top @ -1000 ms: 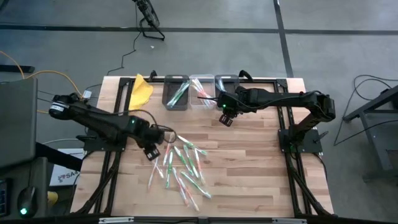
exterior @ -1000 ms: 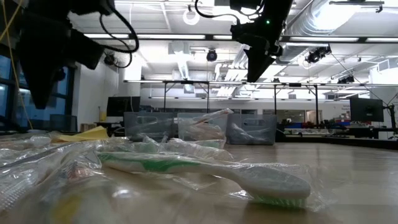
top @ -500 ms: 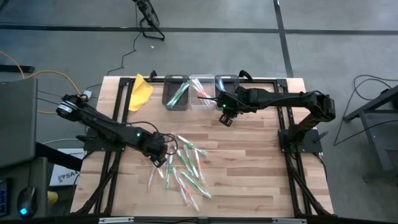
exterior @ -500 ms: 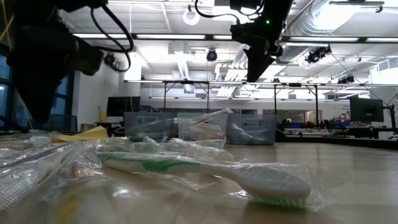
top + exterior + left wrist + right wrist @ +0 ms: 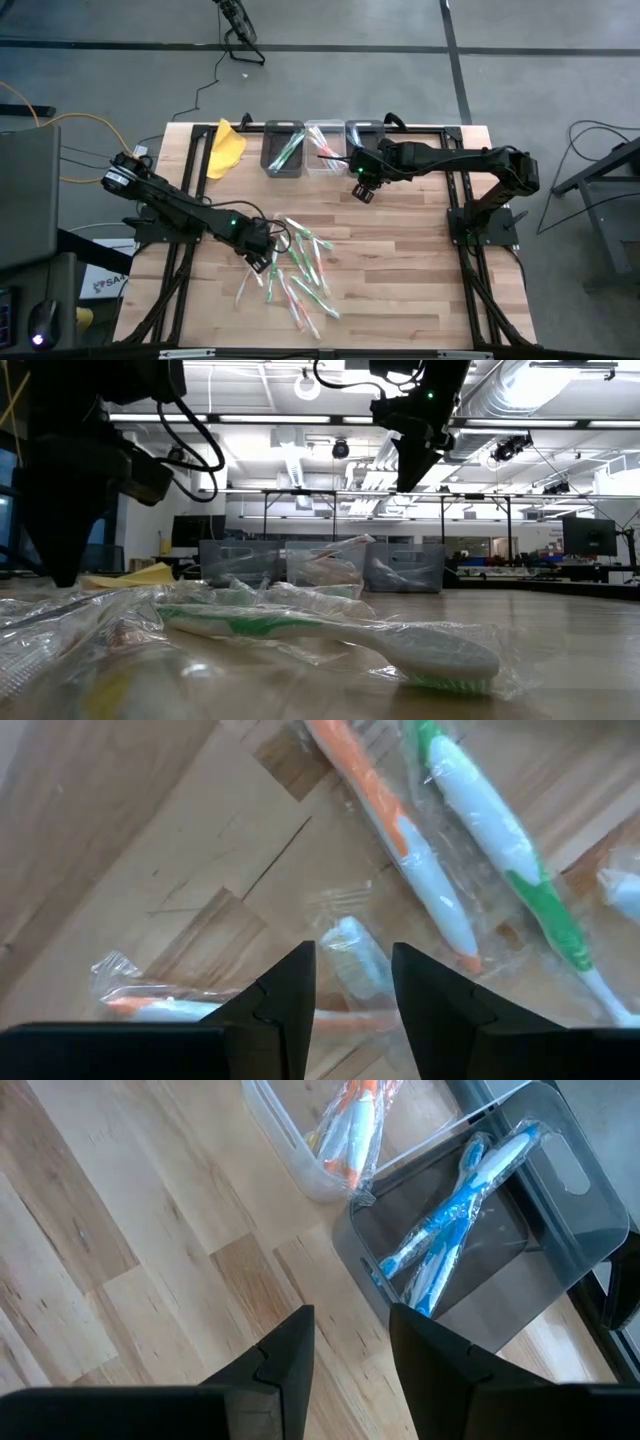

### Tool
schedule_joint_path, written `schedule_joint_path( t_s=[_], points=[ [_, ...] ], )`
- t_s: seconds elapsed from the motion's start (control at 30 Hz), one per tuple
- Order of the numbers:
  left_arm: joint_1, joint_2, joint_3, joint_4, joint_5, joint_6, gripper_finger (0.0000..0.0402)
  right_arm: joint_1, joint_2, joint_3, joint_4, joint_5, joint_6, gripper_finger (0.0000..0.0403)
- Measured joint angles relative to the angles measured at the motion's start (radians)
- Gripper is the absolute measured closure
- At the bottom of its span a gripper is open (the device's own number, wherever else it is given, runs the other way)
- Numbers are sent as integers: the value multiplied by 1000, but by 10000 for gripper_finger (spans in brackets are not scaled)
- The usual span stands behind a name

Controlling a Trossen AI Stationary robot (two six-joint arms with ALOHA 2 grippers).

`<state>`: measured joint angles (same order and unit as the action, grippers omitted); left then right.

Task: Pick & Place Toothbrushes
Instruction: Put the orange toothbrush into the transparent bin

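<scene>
Several wrapped toothbrushes (image 5: 295, 270) lie loose in a pile on the wooden table, near its middle. My left gripper (image 5: 258, 260) points down over the pile's left edge, open. In the left wrist view its fingers (image 5: 352, 960) stand on either side of the pale head of one wrapped toothbrush (image 5: 358, 952); no touch shows. An orange-and-white toothbrush (image 5: 400, 850) and a green-and-white one (image 5: 500, 850) lie just beyond. My right gripper (image 5: 362, 192) hangs open above the table in front of the bins, nothing between its fingers (image 5: 350, 1325).
Three small bins stand in a row at the far edge: a grey one with green toothbrushes (image 5: 284, 150), a clear one with orange-red ones (image 5: 345, 1130), and a grey one with blue ones (image 5: 460, 1230). A yellow cloth (image 5: 226, 148) lies to their left. Bare wood lies right of the pile.
My left gripper has gone toward the table's near edge and a little to the right, sinking down onto the left side of the toothbrush pile and rolling slightly. Its fingers have kept the same gap. The toothbrushes lie as before.
</scene>
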<state>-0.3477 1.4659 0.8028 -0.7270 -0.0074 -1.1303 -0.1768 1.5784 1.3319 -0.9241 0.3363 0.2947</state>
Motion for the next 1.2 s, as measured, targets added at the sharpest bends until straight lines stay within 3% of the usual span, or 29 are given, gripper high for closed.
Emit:
schedule_joint_path(
  t_s=[0.73,1.07,1.2],
  points=[
    [0,49,0,87,56,65,270,0,0,0,0,-7,8,278],
    [0,73,2,89,87,113,208,0,0,0,-3,-21,14,278],
    [0,73,1,65,93,133,234,0,0,0,-2,-21,14,278]
  ],
)
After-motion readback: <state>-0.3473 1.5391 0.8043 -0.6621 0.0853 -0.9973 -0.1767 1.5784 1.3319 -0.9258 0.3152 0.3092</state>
